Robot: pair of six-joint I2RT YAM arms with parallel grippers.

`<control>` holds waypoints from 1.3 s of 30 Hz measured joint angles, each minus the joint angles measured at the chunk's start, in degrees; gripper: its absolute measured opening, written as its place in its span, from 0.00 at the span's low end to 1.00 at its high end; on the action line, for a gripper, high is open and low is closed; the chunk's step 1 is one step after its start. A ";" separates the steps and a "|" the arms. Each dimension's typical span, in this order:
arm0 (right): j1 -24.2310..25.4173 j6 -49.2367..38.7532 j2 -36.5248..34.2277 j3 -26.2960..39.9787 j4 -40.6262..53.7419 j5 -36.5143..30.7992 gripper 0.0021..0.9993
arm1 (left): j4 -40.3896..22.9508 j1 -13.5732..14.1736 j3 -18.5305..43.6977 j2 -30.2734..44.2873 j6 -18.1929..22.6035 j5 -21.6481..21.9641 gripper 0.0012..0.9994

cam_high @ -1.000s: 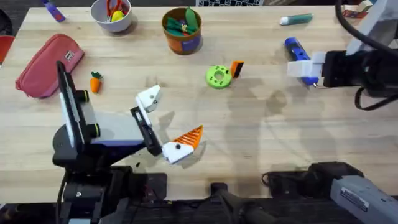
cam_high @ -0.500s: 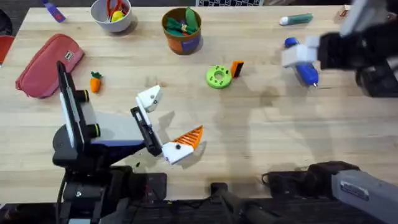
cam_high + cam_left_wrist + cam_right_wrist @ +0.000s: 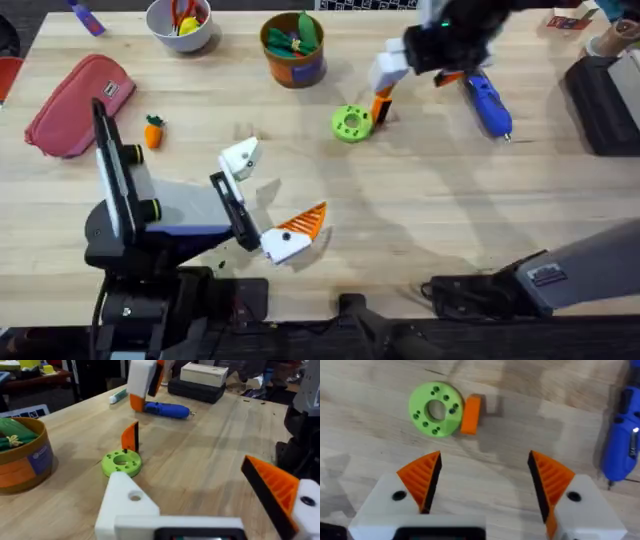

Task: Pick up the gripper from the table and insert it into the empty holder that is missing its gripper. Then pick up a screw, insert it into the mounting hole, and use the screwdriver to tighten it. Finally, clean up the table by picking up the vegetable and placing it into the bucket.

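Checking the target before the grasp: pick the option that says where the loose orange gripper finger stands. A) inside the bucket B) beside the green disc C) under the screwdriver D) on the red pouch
B: the gripper stands on its end right next to the green disc, out on the bare table, with the open right gripper above it.

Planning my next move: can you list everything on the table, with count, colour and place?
loose finger: 1, orange, upright beside the disc
disc: 1, green, centre
screwdriver: 1, blue, lying right of the finger
carrot: 1, orange, green top, near the pouch
pouch: 1, pinkish red, far left
bucket: 1, orange-brown, back centre
bowl: 1, white, back left
marker: 1, white-capped, back right
holder: 1, white, padless, on left claw
left claw: open, empty
right claw: orange pads, open, near the loose finger
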State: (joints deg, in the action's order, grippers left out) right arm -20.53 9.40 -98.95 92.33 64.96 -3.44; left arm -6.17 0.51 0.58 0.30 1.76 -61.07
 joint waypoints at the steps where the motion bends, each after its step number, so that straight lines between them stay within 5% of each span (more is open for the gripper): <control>1: -0.51 0.53 -1.19 0.68 -0.07 -0.06 0.99 | 0.00 0.00 0.00 0.00 0.00 -0.01 1.00; 18: -2.02 4.55 -12.71 2.08 -4.68 -0.20 0.96 | -0.04 0.00 0.00 0.00 0.00 -0.45 1.00; 22: -2.02 5.11 -13.54 2.08 -5.34 -0.21 0.85 | -0.04 0.00 0.00 0.00 0.00 -0.45 1.00; 24: -2.02 5.35 -13.56 2.08 -5.29 -0.21 0.72 | -0.04 0.00 0.00 0.00 0.00 -0.45 1.00; 30: -2.02 6.05 -14.06 2.26 -5.30 -0.22 0.04 | -0.04 0.00 0.00 0.00 0.00 -0.45 1.00; 39: -2.02 5.82 -14.15 2.45 -5.21 -0.28 0.01 | -0.04 0.00 0.00 0.00 0.00 -0.45 1.00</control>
State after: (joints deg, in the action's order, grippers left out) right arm -22.55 15.22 -113.10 94.78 59.75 -3.73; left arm -6.22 0.51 0.58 0.30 1.76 -61.52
